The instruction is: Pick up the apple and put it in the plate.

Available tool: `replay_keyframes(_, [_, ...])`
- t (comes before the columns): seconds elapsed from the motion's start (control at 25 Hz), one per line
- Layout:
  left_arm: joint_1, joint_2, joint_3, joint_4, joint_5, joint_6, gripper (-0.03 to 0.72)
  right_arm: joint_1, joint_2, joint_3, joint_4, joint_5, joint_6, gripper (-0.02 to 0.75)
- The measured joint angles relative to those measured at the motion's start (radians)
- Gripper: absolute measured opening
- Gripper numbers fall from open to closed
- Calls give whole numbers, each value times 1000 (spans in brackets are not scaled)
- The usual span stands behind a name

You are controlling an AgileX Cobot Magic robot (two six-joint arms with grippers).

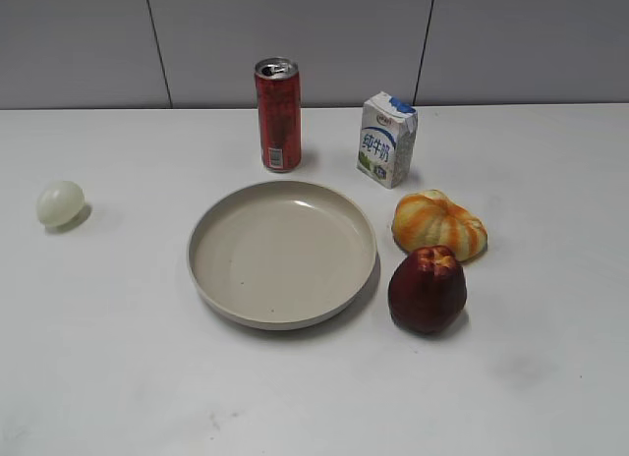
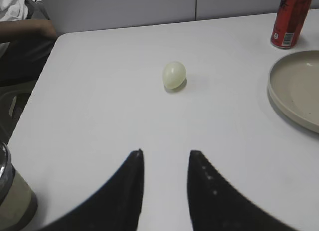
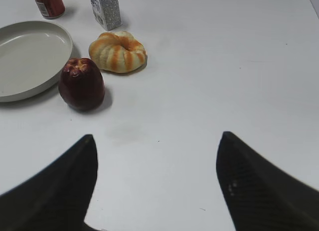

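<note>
The dark maroon-red apple [image 1: 428, 288] stands upright on the white table, just right of the beige plate [image 1: 216, 279]. It also shows in the right wrist view [image 3: 81, 84], beside the plate [image 3: 15, 89]. My right gripper [image 3: 157, 137] is open wide and empty, over bare table nearer than the apple and to its right. My left gripper [image 2: 166, 152] is open with a narrower gap and empty, over bare table nearer than the pale ball. The plate's edge shows at the right of the left wrist view [image 2: 279, 104]. Neither gripper shows in the exterior view.
An orange-and-cream ribbed pumpkin-like thing [image 1: 439, 223] lies just behind the apple. A red can [image 1: 278, 114] and a small milk carton [image 1: 387, 139] stand behind the plate. A pale ball [image 1: 60, 202] lies far left. A cup-like thing [image 2: 12, 198] and a seated person [image 2: 22, 27] are at the left wrist view's edge.
</note>
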State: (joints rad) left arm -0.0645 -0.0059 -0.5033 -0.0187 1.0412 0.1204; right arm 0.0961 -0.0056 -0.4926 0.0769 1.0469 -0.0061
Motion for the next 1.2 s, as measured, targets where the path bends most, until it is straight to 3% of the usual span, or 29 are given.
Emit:
replay_keyframes(0.8, [0, 0, 0, 0, 0, 0, 239, 0, 0, -4, 17, -11, 6, 592])
replay_keyframes(0.96, [0, 0, 0, 0, 0, 0, 239, 0, 23, -12, 30, -159, 6, 592])
replay_keyframes(1.2, [0, 0, 0, 0, 0, 0, 239, 0, 194, 80, 90, -502, -4, 592])
